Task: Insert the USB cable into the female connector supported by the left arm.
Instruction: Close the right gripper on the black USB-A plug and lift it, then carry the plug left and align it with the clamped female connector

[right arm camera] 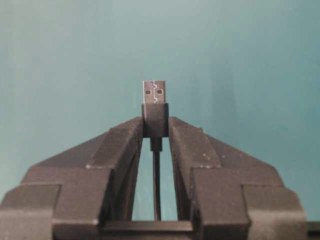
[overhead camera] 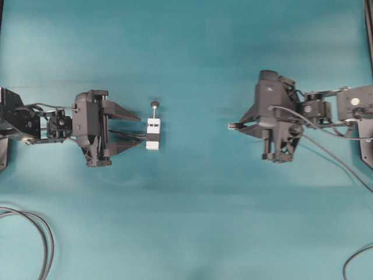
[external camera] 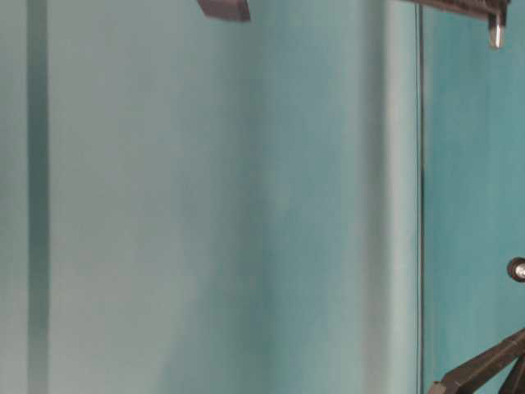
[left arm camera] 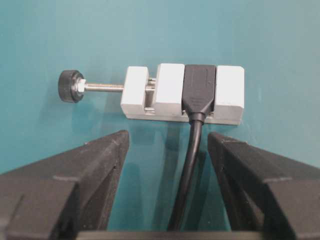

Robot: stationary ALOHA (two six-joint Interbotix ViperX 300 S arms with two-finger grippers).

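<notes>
The right gripper (right arm camera: 155, 125) clamps the USB cable (right arm camera: 155, 102) behind its plug, tip forward for insertion. Well apart, the female connector (overhead camera: 153, 133) lies just ahead of the spread, empty left gripper (overhead camera: 140, 128) fingertips, awaiting support.

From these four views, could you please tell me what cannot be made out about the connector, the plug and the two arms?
- Socket opening of the small white block with a black band: faces away in the left wrist view, too small overhead.
- Black cable with a silver-tipped plug: its run past the right fingers is hidden in the wrist view.
- Table-level view: nearly all teal cloth; arms cut off by its edges.
- Left fingers: bases cut off by the wrist view's lower edge.
</notes>
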